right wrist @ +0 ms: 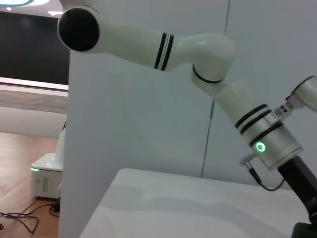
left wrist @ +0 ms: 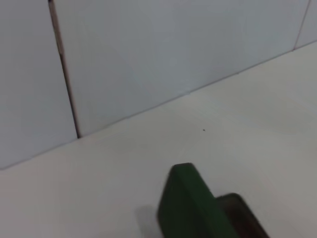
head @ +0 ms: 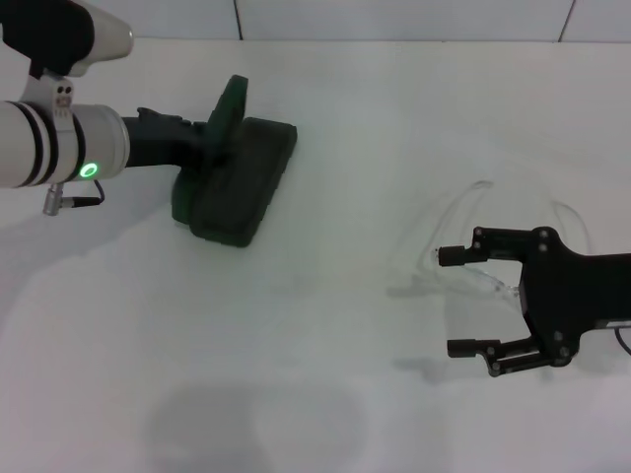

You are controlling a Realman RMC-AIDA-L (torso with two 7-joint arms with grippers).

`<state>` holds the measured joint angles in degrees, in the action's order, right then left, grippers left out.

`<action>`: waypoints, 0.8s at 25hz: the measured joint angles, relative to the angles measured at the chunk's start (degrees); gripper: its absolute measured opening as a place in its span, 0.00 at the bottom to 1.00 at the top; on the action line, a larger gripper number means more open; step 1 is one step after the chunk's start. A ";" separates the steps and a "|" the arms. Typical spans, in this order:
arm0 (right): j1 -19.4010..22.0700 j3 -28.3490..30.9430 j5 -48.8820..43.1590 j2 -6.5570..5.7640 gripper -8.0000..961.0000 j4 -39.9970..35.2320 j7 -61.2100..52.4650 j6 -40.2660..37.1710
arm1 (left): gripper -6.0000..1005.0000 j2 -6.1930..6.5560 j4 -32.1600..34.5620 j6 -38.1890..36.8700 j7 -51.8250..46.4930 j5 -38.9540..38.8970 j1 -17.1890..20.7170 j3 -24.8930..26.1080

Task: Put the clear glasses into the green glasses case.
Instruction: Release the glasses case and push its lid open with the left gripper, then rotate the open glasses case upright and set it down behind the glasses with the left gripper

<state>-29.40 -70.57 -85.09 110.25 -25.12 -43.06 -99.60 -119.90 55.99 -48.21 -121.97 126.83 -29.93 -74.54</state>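
Note:
The green glasses case (head: pixel 240 182) lies at the table's back left, with its lid (head: pixel 228 113) raised; in the left wrist view the lid (left wrist: pixel 185 203) fills the lower edge. My left gripper (head: pixel 210 140) is against the lid's edge, and its fingers are hidden. The clear glasses (head: pixel 471 212) lie on the table at the right, faint against the white top. My right gripper (head: pixel 458 302) is open over the near side of the glasses, one fingertip (head: pixel 452 257) by the frame and the other nearer the front edge.
A white tiled wall (head: pixel 394 18) runs along the back of the white table (head: pixel 315 325). In the right wrist view the left arm (right wrist: pixel 257 134) reaches over the table, with a room floor beyond the wall panel.

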 joint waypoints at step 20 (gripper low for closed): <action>2.49 0.05 -0.78 0.61 0.82 -2.39 0.53 -0.55 | 0.21 0.11 1.97 2.90 10.71 -0.67 0.93 -8.24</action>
<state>-26.91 -70.52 -85.87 110.86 -27.50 -42.53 -100.15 -119.79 57.95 -45.31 -111.26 126.16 -29.00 -82.78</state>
